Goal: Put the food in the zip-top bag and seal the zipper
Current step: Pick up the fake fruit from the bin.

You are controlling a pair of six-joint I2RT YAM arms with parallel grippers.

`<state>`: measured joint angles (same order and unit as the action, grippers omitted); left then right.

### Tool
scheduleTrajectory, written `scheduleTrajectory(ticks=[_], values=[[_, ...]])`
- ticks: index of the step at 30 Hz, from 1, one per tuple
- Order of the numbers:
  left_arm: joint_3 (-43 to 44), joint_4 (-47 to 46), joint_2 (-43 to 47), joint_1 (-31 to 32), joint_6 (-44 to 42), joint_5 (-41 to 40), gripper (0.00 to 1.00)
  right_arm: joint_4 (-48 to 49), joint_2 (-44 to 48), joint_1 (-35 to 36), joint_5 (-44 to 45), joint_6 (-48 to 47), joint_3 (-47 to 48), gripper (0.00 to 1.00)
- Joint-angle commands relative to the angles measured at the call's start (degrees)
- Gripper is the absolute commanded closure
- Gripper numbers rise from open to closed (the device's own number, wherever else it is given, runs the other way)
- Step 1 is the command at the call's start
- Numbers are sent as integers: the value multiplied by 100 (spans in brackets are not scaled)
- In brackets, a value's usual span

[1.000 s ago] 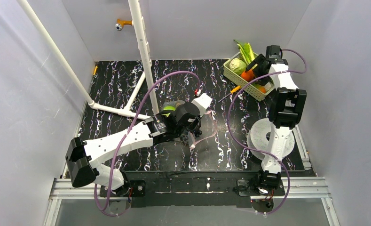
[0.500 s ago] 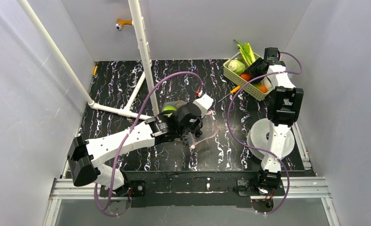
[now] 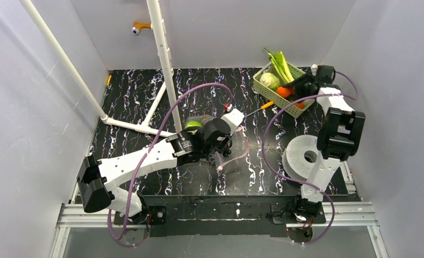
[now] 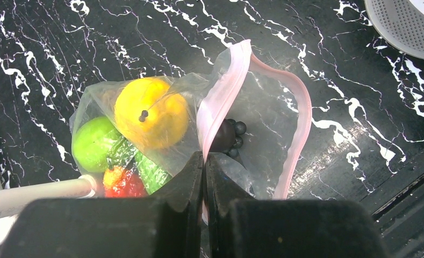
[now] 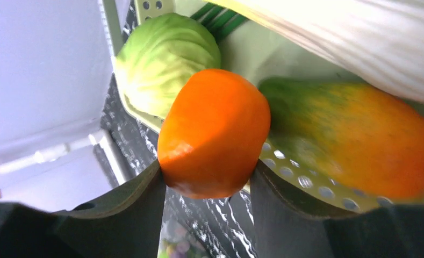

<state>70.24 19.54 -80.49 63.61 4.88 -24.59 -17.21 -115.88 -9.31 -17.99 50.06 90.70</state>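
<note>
The zip-top bag (image 4: pixel 263 107) lies on the black marbled table, also seen in the top view (image 3: pixel 237 146). My left gripper (image 4: pixel 204 161) is shut on its pink zipper (image 4: pixel 220 102) at the mouth, which gapes open. Inside are a yellow piece (image 4: pixel 150 113), green pieces (image 4: pixel 94 142), a red-orange piece and the dark grape bunch (image 4: pixel 225 137) near the mouth. My right gripper (image 5: pixel 207 183) is shut on the round orange fruit (image 5: pixel 215 131) at the basket, far right in the top view (image 3: pixel 284 91).
The pale green basket (image 3: pixel 268 97) holds the cabbage head (image 5: pixel 164 59), the leek (image 3: pixel 280 60) and an orange-green piece (image 5: pixel 360 134). A white perforated disc (image 3: pixel 306 156) lies by the right arm. A white pipe frame (image 3: pixel 164 59) stands left of the bag.
The right arm has moved a little and its wrist has turned, with the orange fruit still gripped at the basket. The left arm and the bag have not moved.
</note>
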Motion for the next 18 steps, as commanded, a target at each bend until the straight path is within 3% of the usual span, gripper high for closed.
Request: scheduleTrajectory(ticks=[1, 8, 18], values=[[212, 57, 47, 44, -70, -218, 100, 2158, 867, -441, -1015, 692, -1345, 95], [222, 68, 50, 70, -72, -180, 100, 3343, 1453, -824, -2064, 1034, -2474, 96], [235, 72, 18, 81, -53, -145, 100, 4202, 2360, -634, -2665, 1276, -3595, 97]])
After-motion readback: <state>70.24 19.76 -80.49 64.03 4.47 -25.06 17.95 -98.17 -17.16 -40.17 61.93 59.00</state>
